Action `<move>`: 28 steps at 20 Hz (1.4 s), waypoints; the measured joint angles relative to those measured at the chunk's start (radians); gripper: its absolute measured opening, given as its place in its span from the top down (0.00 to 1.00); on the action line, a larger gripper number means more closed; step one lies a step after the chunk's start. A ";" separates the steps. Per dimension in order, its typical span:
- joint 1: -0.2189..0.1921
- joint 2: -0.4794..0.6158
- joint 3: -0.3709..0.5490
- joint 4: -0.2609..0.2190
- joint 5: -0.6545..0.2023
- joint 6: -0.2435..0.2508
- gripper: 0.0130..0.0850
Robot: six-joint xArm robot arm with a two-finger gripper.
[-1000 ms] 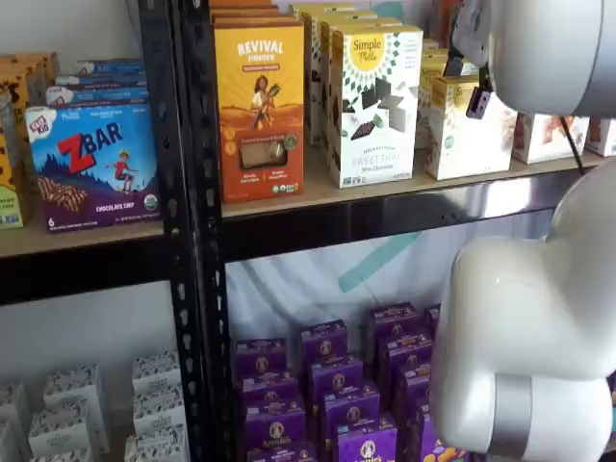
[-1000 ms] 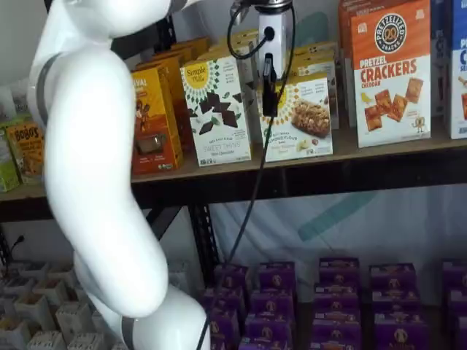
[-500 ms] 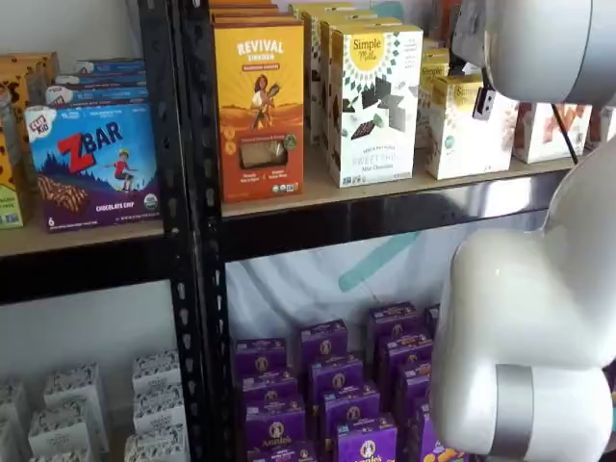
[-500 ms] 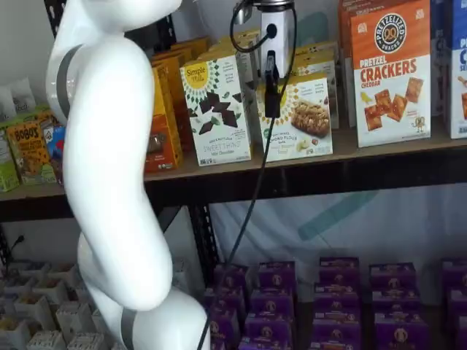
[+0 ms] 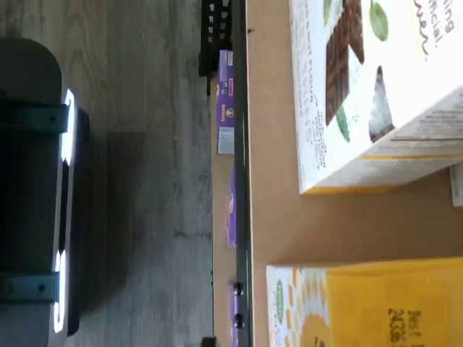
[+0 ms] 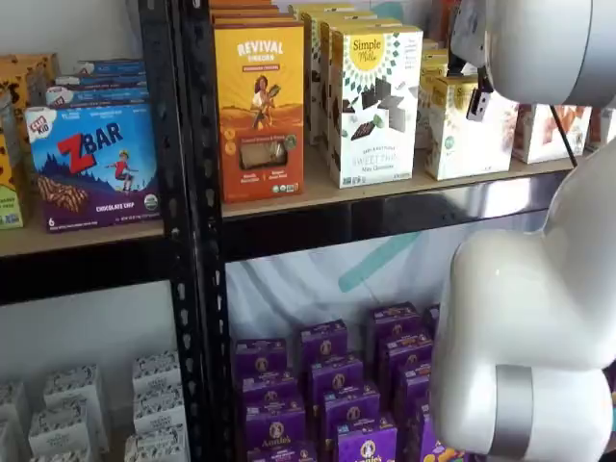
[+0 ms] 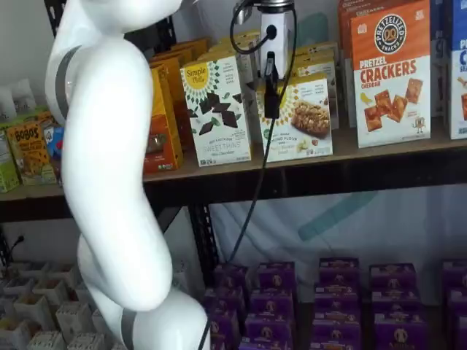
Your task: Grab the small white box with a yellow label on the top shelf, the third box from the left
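The small white box (image 7: 306, 120) with its yellow top band stands on the top shelf (image 7: 343, 173), right of the taller white box with chocolate squares (image 7: 217, 109). It also shows in a shelf view (image 6: 462, 135). My gripper (image 7: 271, 98) hangs in front of the small box's left edge, its white body above it. Only one black finger shows, side-on, so I cannot tell whether it is open. In a shelf view (image 6: 474, 102) it shows as a black finger under the arm's white body. The wrist view shows the small box's yellow top (image 5: 383, 307) and the taller box (image 5: 362, 94).
An orange crackers box (image 7: 390, 73) stands right of the small box. An orange-yellow Revival box (image 6: 258, 106) stands left of the taller one. Purple boxes (image 7: 328, 299) fill the lower shelf. The arm's white links (image 7: 109, 182) cover the left. A black cable (image 7: 252, 204) hangs down.
The arm's big white link has shifted a little to the right in a shelf view. The gripper has stayed in front of the small white box.
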 joint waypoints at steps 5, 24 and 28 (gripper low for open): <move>-0.004 -0.004 0.005 0.011 -0.004 -0.002 0.33; -0.021 -0.014 0.022 0.033 -0.025 -0.016 0.61; -0.022 -0.014 0.021 0.034 -0.026 -0.017 0.67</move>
